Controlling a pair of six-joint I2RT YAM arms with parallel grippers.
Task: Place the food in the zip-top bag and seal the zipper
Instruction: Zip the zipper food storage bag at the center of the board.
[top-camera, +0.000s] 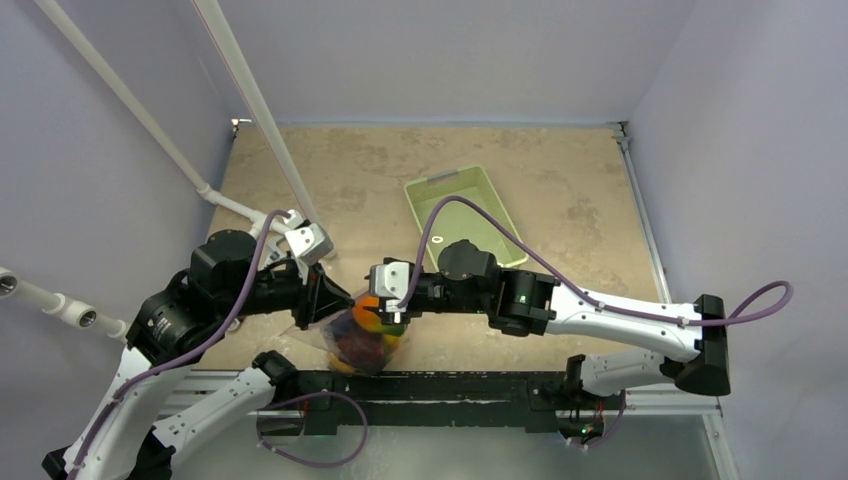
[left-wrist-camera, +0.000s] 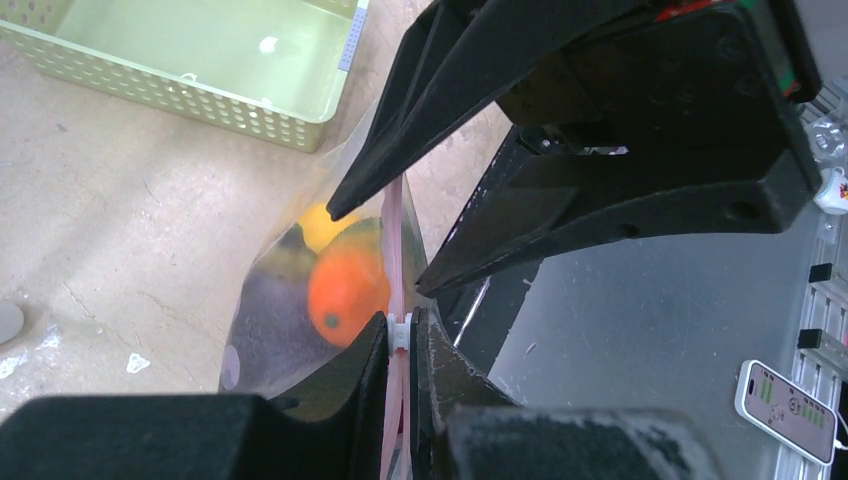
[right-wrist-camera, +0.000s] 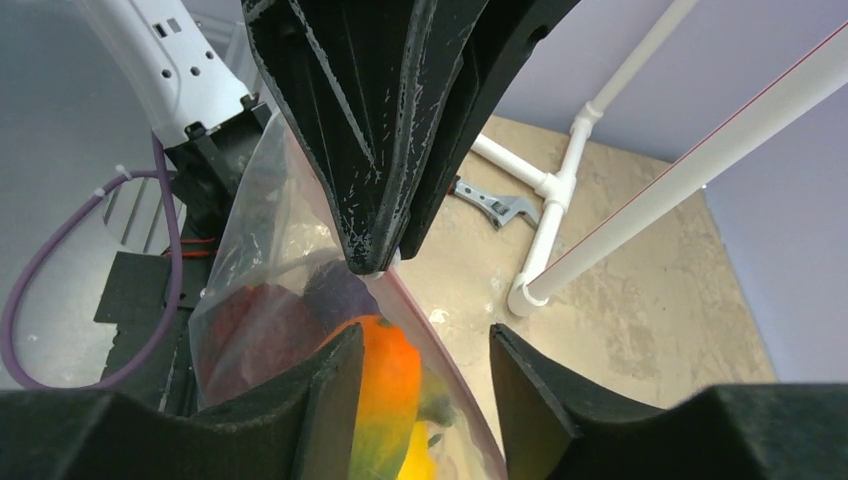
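1. In the top view the zip-top bag (top-camera: 362, 342) sits low in the middle of the frame, at the near edge of the desk (top-camera: 560, 180), between the two end effectors.
2. The food (left-wrist-camera: 345, 290) is inside the bag: an orange fruit shows through the clear plastic, with a yellow piece above it and a dark purple one to its left.
3. The left end effector (left-wrist-camera: 399, 322) is clamped tight on the zipper (left-wrist-camera: 393, 240), its fingertips pinching the pink strip right at the small white slider tab (left-wrist-camera: 400, 336).
4. The right end effector (right-wrist-camera: 422, 340) is open. In the left wrist view its two black fingers stand apart on either side of the pink strip, just beyond the left one's grip. They hold nothing.
5. The pale green basket (top-camera: 450, 195) lies on the desk above and to the right of the bag in the top view, well apart from it.
6. A grey wrench (right-wrist-camera: 490, 205) lies on the desk by the white pipes (right-wrist-camera: 560, 190), right of centre in the right wrist view.
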